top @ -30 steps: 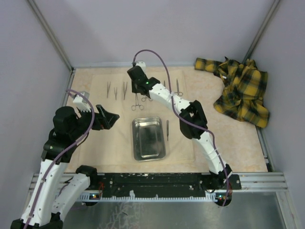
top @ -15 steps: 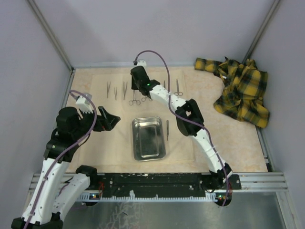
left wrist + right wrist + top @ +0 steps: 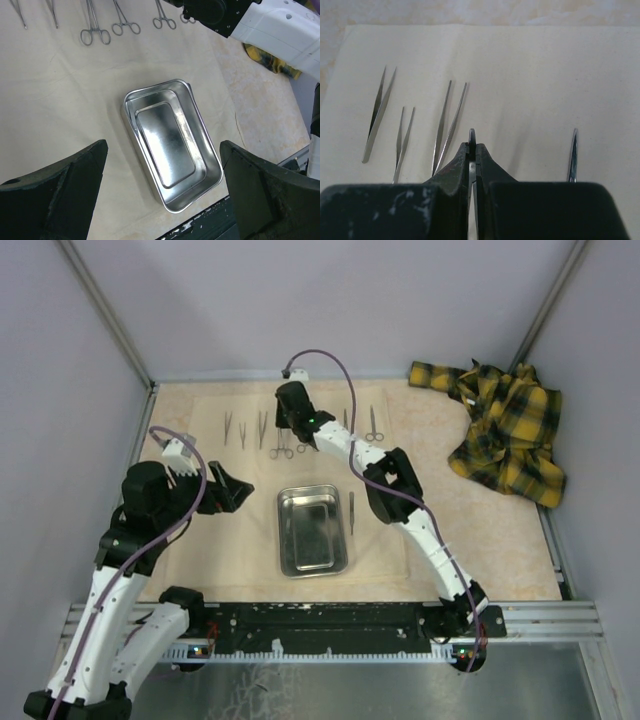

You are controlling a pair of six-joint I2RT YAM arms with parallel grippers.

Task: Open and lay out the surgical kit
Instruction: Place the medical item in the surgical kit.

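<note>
**One empty tray, instruments in a row on the opened wrap**

One steel tray [image 3: 312,530] sits near the middle of the pale cloth wrap [image 3: 225,550], which lies spread flat on the table [image 3: 480,540]. The tray is empty, and the left wrist view shows only bare shiny metal inside. A slim instrument [image 3: 351,512] lies on the wrap just beside the tray's right wall. Near the far edge, tweezers [image 3: 242,433] and ring-handled clamps [image 3: 95,36] lie side by side in a row.

Above the wrap, left of the tray, hovers the left gripper [image 3: 235,490], its jaws spread wide and holding nothing. Over the far row, the right gripper [image 3: 472,147] is pinched onto a thin steel piece [image 3: 471,134] seen edge-on. Only its own wrist camera shows this grip, because from above the wrist covers it.

Off the wrap, a plaid cloth [image 3: 505,430] lies bunched at the far right corner, seen whole only from above
</note>
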